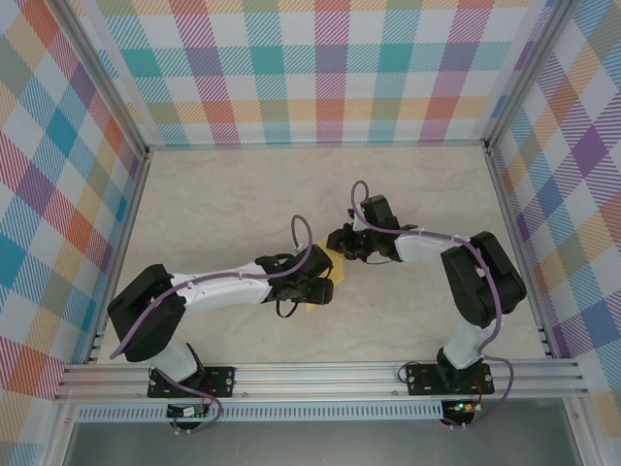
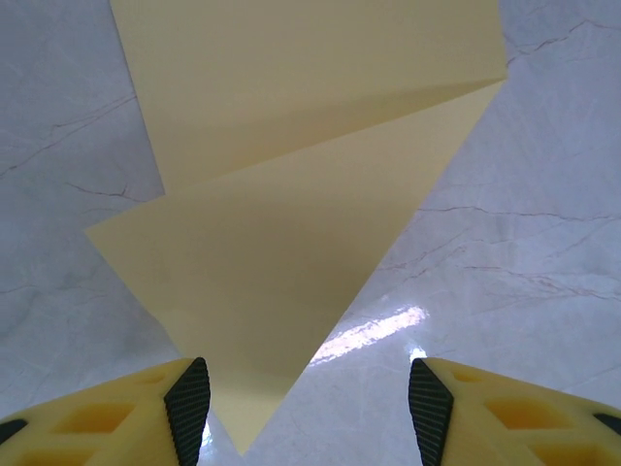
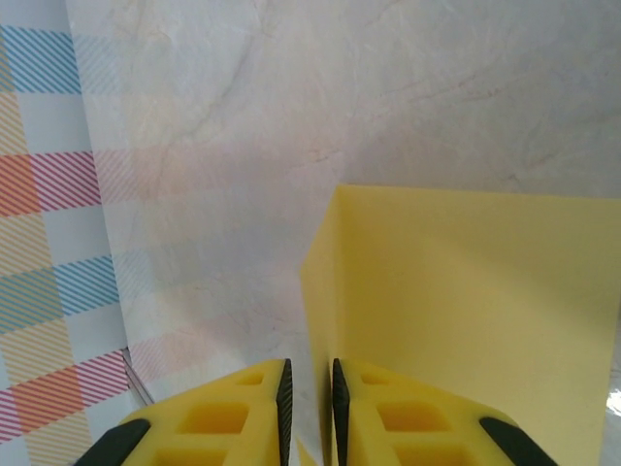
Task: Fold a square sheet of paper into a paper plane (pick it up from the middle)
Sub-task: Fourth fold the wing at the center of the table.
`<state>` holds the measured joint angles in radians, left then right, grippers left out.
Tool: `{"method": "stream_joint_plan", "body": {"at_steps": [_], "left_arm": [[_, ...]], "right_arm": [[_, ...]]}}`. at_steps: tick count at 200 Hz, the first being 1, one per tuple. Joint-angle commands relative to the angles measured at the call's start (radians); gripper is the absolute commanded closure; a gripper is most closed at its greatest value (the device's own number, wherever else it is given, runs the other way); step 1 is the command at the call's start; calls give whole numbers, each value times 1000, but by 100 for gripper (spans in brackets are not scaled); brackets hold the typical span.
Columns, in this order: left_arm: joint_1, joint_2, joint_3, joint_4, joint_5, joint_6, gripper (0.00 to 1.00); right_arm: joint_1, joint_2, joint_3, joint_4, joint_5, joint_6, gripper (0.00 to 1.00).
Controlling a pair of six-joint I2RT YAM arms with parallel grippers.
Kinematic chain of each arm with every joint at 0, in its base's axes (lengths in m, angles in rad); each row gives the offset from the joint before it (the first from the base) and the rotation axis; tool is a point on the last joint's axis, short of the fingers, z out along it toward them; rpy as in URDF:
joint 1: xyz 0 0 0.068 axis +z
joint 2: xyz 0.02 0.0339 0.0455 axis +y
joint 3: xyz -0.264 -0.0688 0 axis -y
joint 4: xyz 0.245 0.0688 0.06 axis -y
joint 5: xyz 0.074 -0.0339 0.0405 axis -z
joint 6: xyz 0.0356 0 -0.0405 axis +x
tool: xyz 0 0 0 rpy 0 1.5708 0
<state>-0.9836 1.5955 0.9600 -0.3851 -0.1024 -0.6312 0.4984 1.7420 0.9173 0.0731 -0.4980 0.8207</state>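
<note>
While the left gripper [image 2: 309, 408] is hanging released over the table [image 2: 543, 194], pads [image 2: 189, 413] wide apart, we're seeing nothing caught between them. The near point of the square sheet of paper [image 2: 281, 243] is poking into the gap, closer to the left pad, and as far as we're making out it's touching neither. We're reading that as a straddle pose: jaws set either side of the point so a closing move could take it.

Right gripper [image 3: 310, 398] is sitting with its pads almost together, only a slit showing, and the sheet's left edge is running down toward that slit. We're not managing to tell whether it's pinching the paper or standing just clear. We're guessing it's there to steady that edge.

From above, the two grippers are meeting mid-table, left reaching in from the near left and right from the far right, with the paper lying under and between them.

Paper: plain yellow, already folded. One flap is overlapping another along a diagonal crease, tapering to a sharp corner nearest the left gripper. We're judging this as early folding, no dart shape yet.
</note>
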Motion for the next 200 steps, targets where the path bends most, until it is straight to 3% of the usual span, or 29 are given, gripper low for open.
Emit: {"method": "stream_joint_plan", "body": {"at_steps": [1,97,200], "left_arm": [[-30,42,42,-79,-143,-19,41],[-132,181,153,-157,-351,-82,47],[-150,226,181,-210,-449,-86,84]], "right_arm": [[-1,10,33,-43,-51,-46,78],[-8,32,74,-81,-66,-53,77],[-29,-15,66,-137,-41,-81,75]]}}
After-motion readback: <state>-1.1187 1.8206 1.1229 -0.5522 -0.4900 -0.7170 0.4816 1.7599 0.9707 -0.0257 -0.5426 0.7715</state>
